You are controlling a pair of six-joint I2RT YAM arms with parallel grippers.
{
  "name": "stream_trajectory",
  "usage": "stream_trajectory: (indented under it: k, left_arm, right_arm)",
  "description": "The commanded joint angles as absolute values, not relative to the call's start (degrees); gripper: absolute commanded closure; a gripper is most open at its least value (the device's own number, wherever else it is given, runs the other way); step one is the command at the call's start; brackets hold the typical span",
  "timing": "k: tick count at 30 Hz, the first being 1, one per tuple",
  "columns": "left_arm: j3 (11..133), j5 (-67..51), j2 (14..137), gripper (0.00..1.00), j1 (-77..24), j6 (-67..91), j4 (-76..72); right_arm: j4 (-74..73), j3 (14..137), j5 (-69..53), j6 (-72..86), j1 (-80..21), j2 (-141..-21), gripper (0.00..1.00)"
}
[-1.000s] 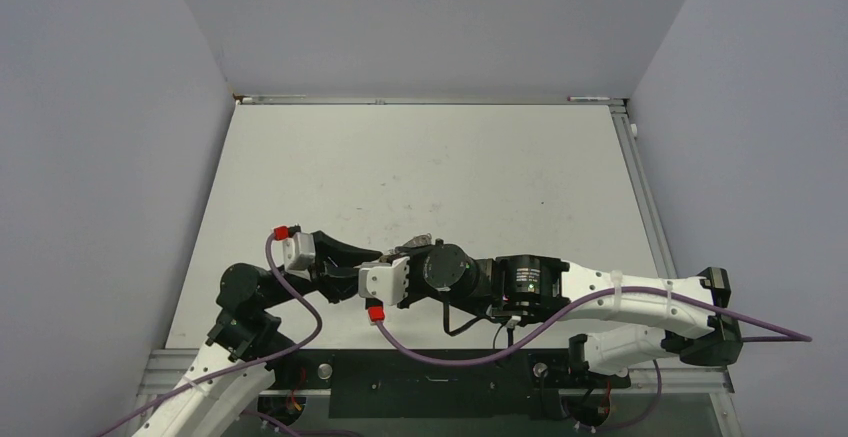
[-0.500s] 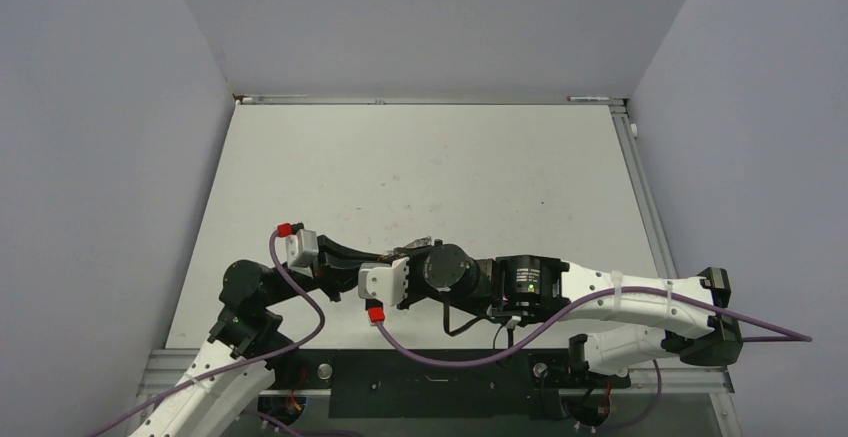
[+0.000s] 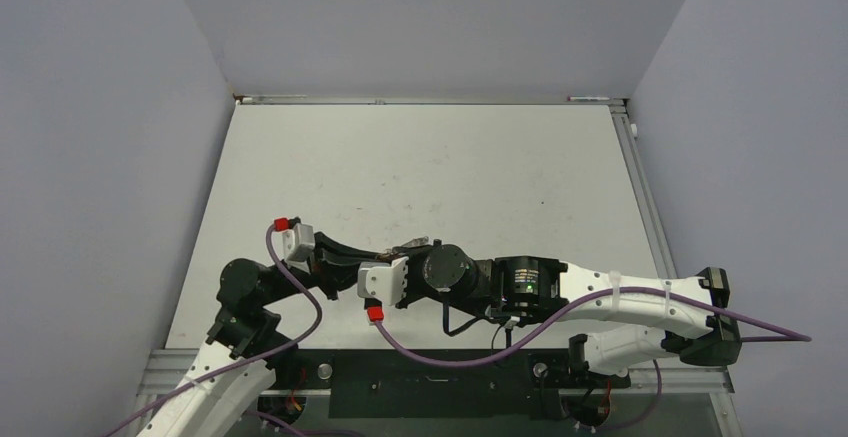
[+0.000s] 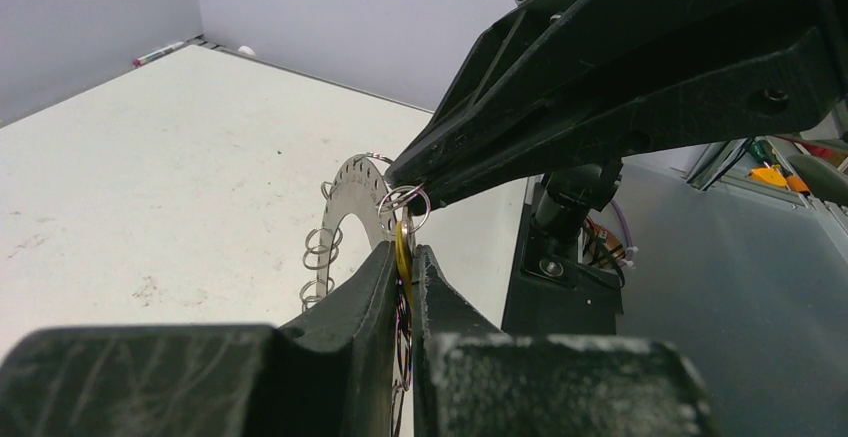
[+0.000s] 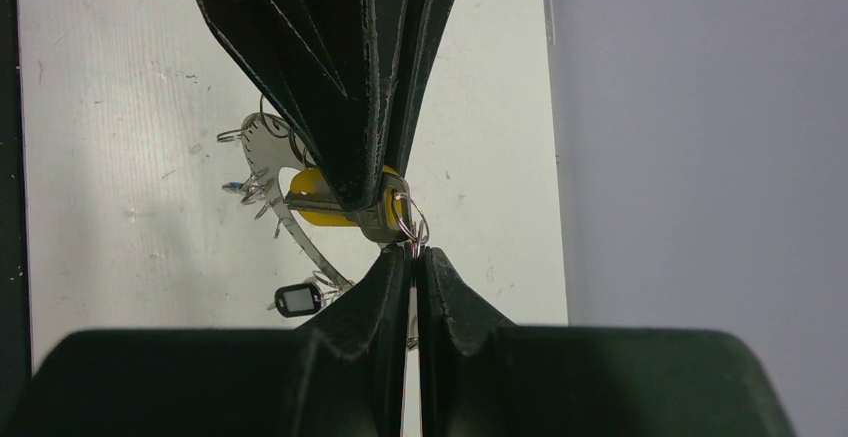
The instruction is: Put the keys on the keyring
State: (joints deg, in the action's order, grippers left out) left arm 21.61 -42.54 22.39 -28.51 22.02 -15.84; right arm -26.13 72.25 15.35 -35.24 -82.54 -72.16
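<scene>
My left gripper (image 4: 404, 249) is shut on the yellow-headed key (image 5: 315, 207), pinching its head edge-on. My right gripper (image 5: 412, 250) is shut too, tip to tip with the left one. A small wire ring (image 5: 410, 222) at the key's end sits at its tips. The keyring (image 5: 262, 157) shows as a silvery arc carrying several small rings, and its end (image 4: 372, 160) runs up to the right fingertips (image 4: 397, 179). A dark-rimmed key (image 5: 297, 299) hangs from the arc. From above, both grippers (image 3: 385, 255) (image 3: 408, 249) meet high over the middle of the table's near half, hiding the keys.
The white table (image 3: 430, 167) stretches away beyond the grippers, with grey walls on three sides. A dark mounting plate (image 3: 430, 372) and purple cables (image 3: 440, 352) lie along the near edge by the arm bases.
The left gripper has closed on the yellow-headed key and its wrist has shifted slightly away from the near edge. The right arm has stayed still and shut.
</scene>
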Motion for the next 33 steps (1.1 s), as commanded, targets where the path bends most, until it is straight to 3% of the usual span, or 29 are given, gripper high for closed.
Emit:
stream_trajectory:
  k: [1,11,12,15,17,24,29,33]
  left_arm:
    - [25.17,-42.77,21.80,1.00,-27.00,25.44,-18.98]
    - [29.66,-44.89,24.13,1.00,-25.69,28.74,-14.10]
    - [30.23,-44.76,24.65,0.98,-25.59,28.74,-13.07]
    - [31.24,-44.94,26.12,0.75,-25.24,29.41,-11.98]
    - [31.89,-44.33,26.24,0.68,-24.93,28.75,-11.11]
    - [32.09,-35.22,23.34,0.75,-23.57,21.89,-4.70]
    - [28.40,-42.37,24.30,0.59,-23.64,24.93,-13.45]
    - [27.95,-44.53,26.47,0.55,-23.78,26.80,-15.38]
  right_arm:
    - [-24.77,71.92,17.80,-34.82,-81.98,-71.75,0.95]
    - [-25.49,71.72,18.30,-34.85,-81.32,-72.12,0.95]
    - [-25.63,71.72,18.33,-34.81,-81.38,-72.15,0.95]
    - [-25.75,71.64,18.33,-34.73,-81.29,-72.36,0.95]
    - [-25.92,71.63,18.49,-34.77,-81.13,-72.37,0.95]
    - [-25.92,71.62,18.57,-34.70,-81.01,-71.88,0.95]
    - [-25.84,71.97,18.32,-34.72,-80.92,-71.90,0.95]
    - [-25.71,72.42,17.65,-34.69,-80.91,-72.07,0.95]
